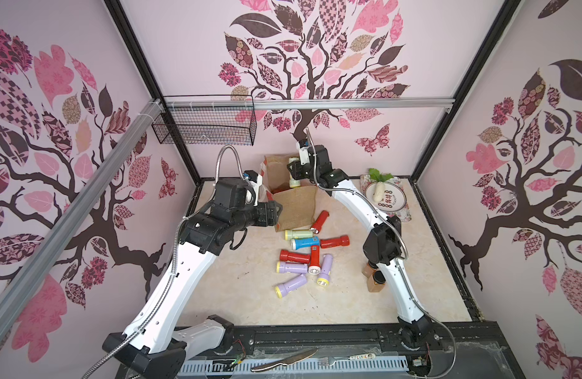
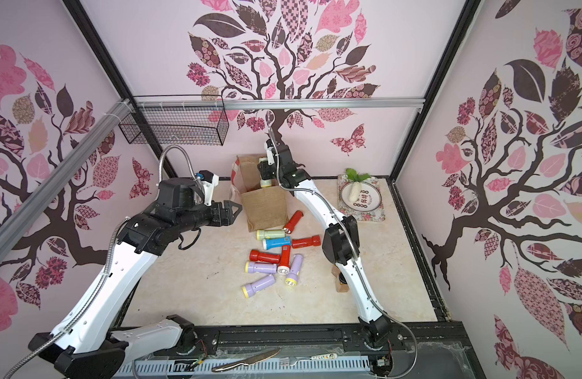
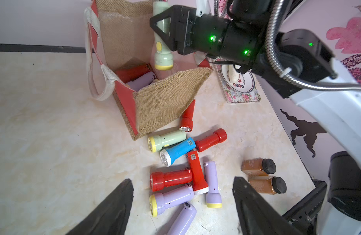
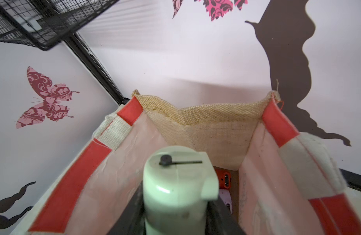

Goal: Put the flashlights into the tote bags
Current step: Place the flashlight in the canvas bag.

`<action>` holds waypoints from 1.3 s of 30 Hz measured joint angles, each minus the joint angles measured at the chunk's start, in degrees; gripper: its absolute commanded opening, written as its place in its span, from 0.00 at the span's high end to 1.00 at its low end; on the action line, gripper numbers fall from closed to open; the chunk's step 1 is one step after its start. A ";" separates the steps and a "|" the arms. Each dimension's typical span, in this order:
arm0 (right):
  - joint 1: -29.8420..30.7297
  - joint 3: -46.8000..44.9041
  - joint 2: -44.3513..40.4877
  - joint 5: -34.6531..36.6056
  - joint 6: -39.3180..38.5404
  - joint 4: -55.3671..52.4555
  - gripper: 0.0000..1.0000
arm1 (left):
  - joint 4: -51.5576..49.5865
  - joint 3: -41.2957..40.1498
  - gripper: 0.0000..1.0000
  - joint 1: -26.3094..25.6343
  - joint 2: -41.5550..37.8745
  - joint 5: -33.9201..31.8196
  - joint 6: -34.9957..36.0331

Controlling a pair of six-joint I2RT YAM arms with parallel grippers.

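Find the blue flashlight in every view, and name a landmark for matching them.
A top view: blue flashlight just below the middle, under the bag.
A top view: blue flashlight just below the middle, under the bag.
Left wrist: blue flashlight near the middle, close to the bag's corner.
Right wrist: not in it.
Shared landmark: the bag, seen in all four.

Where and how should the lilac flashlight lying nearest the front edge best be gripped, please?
Probably across the narrow barrel of the lilac flashlight, mid-length, from straight above: it lies flat, bare table flanks its middle, and its yellow-ringed head is wider.
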 measured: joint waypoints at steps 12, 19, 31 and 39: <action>-0.02 0.79 5.90 3.23 0.26 0.96 0.94 | -1.31 0.00 0.20 0.02 -3.28 -1.11 -0.90; 0.07 0.81 5.90 3.61 0.24 1.73 0.58 | -1.27 -0.13 0.20 0.00 -4.00 -1.38 -1.55; 0.50 0.81 5.79 3.91 -0.17 3.43 0.29 | -1.51 -0.13 0.20 0.02 -4.83 -2.16 -2.12; 1.14 0.81 5.51 3.93 -0.33 4.04 0.18 | -2.86 -2.05 0.20 0.02 -5.46 -2.84 -3.58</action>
